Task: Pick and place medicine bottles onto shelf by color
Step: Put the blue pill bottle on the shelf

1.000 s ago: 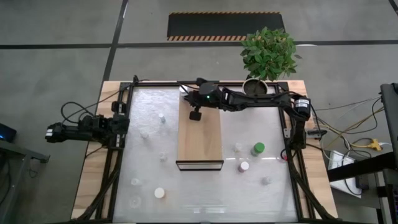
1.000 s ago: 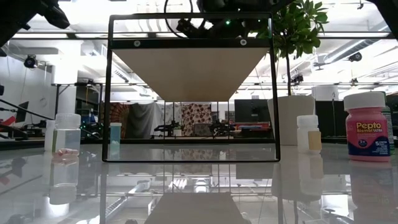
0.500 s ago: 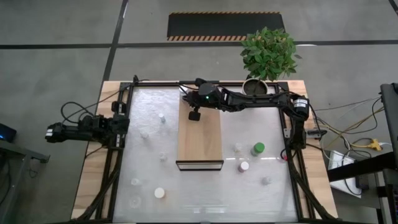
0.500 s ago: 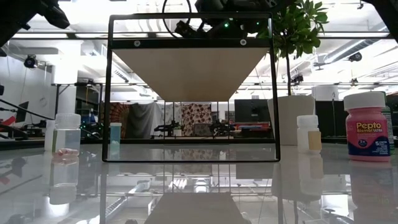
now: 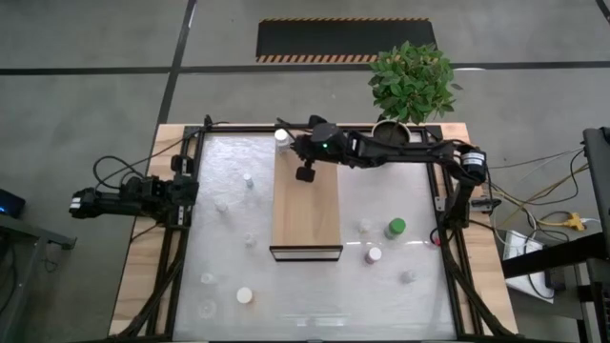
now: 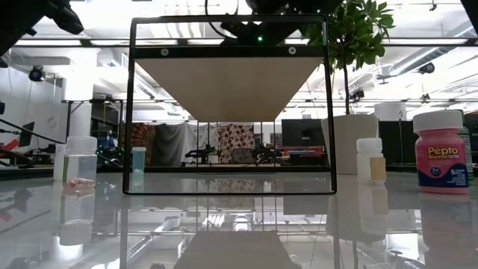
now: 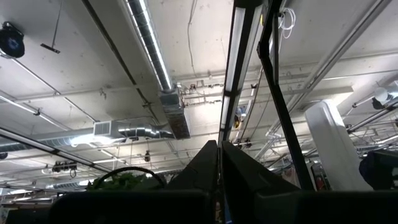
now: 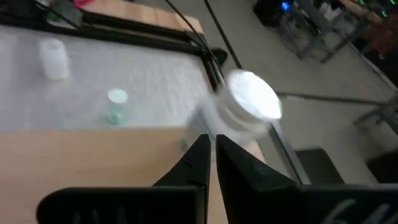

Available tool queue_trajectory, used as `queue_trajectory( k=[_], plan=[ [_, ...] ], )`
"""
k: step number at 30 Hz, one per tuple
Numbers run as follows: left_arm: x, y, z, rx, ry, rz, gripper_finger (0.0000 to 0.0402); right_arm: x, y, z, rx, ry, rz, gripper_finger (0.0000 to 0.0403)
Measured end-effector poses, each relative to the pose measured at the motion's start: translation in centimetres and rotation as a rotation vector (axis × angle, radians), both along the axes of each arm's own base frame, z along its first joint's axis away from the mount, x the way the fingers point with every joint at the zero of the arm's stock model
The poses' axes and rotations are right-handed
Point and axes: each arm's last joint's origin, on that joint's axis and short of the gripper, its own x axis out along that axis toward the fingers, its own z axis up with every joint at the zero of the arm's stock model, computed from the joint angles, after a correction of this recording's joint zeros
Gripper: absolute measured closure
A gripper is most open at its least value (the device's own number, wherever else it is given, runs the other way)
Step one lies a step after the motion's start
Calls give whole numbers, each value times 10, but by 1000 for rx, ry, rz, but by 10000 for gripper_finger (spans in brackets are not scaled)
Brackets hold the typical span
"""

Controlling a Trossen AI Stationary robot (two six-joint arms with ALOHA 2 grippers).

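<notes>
The shelf (image 5: 307, 214) is a light-wood plank raised on a dark frame in the middle of the table; the low view shows its underside (image 6: 231, 86). My right gripper (image 8: 210, 144) is shut over the shelf's far end (image 5: 303, 152). A white-capped bottle (image 8: 249, 106) stands at the shelf's far left corner (image 5: 281, 135), just past the fingertips. More bottles stand on the table: a green-topped one (image 5: 396, 227), a pink one (image 6: 441, 153) and several white ones. My left gripper (image 7: 219, 158) is shut and parked at the table's left edge (image 5: 124, 200), pointing at the ceiling. My right gripper's shut fingertips (image 8: 200, 146) are close beside the white-capped bottle's side (image 8: 227, 124), coming level from the table's right. Blur hides whether they touch it. The bottle stands upright on the shelf.
Several white bottles stand left of the shelf (image 5: 248, 178), (image 5: 221, 204), (image 5: 245, 295). To its right stand others (image 5: 365, 226), (image 5: 374, 254), (image 5: 407, 276). A potted plant (image 5: 410, 86) stands at the far right corner. A dark frame (image 5: 186, 238) borders the glossy table.
My right arm's wrist has shifted a little toward the table's right. The white-capped bottle at the shelf's far left corner now shows more fully beside it.
</notes>
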Motion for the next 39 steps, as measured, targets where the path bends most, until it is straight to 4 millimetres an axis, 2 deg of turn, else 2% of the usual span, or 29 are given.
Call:
queue_trajectory(
  k=[9,14,39],
  plan=[
    [0,0,0,-1,1,1,398,3,-17,-18,8,38,-54,385],
    [0,0,0,-2,1,2,398,7,-18,-23,8,35,-45,385],
    [0,0,0,-2,0,3,398,8,-15,-24,78,9,0,385]
  ],
)
